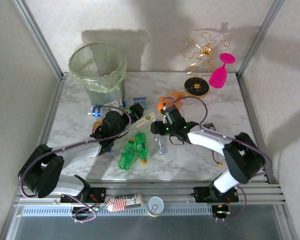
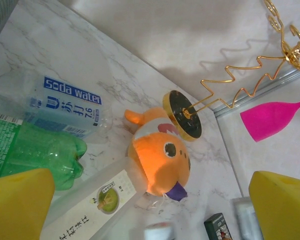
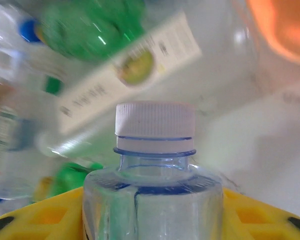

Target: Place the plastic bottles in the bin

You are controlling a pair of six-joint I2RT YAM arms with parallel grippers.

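Right wrist view: a clear bottle (image 3: 153,185) with a white cap is seen close up, clamped between the two yellow fingers (image 3: 45,217) of the right hand (image 3: 152,217), its cap pointing away from the camera. The fingers are pressed against the bottle's shoulder on both sides, so the right hand is judged to be closed on this bottle. Behind it, blurred, other bottles and a patch of orange can be made out.

In the top external view, the right hand is found near the middle of the tabletop (image 1: 230,110). Two green bottles (image 1: 132,152) are lying just beside it toward the near edge. More bottles are clustered beneath the left arm, toward the bin (image 1: 102,90), which stands at the far left corner and is lined with a pale green bag.

In the left wrist view, the left hand (image 2: 150,210) is spread wide open and nothing is held in it. It is poised over a soda water bottle (image 2: 55,105), a green bottle (image 2: 40,150) and an orange toy (image 2: 160,160).

The step in hand is judged to be the grasp of one clear bottle. Next, the bottle would need to be lifted off the tabletop, carried toward the far left corner high enough to pass over the left arm and the bin's rim, and released above the opening. Most of the bottles are not yet in the bin.
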